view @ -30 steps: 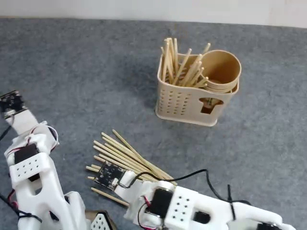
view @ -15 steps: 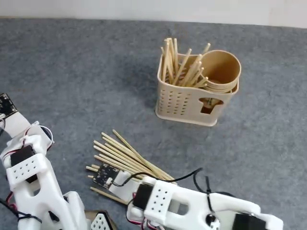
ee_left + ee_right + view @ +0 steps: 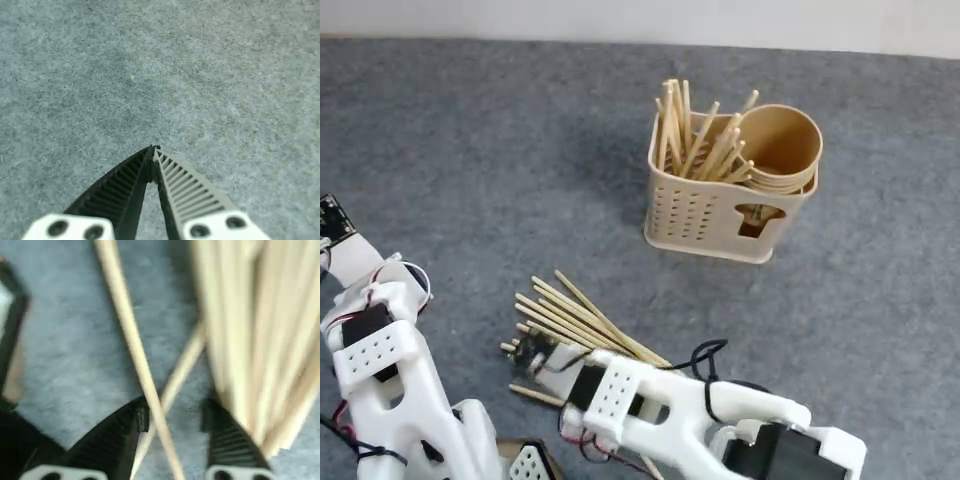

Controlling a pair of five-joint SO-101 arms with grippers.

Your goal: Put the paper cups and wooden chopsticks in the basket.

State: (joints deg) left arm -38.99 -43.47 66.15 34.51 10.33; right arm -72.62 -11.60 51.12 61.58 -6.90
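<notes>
loose chopsticks (image 3: pixel 582 322) being straddled for a pick-up, lower centre of the high view

the right gripper (image 3: pixel 172 416) is being held low over the near end of the pile with its jaws released, and a long stick (image 3: pixel 125 320) and a crossing stick (image 3: pixel 182 367) are being framed between them, while the thicker part of the bundle is being left just outside one jaw. for a clean grasp, the jaws are probably best being lowered to the grey mat (image 3: pixel 470 150) and shifted towards the bundle before being closed, so that several sticks are being gathered near their middle and none is being levered out. the basket (image 3: pixel 705 215), upper right of centre, is being kept well apart, with paper cups (image 3: pixel 780 140) and stowed chopsticks (image 3: pixel 695 130) already inside. the left gripper (image 3: pixel 152 150) is being held clenched on nothing over bare mat.
</notes>
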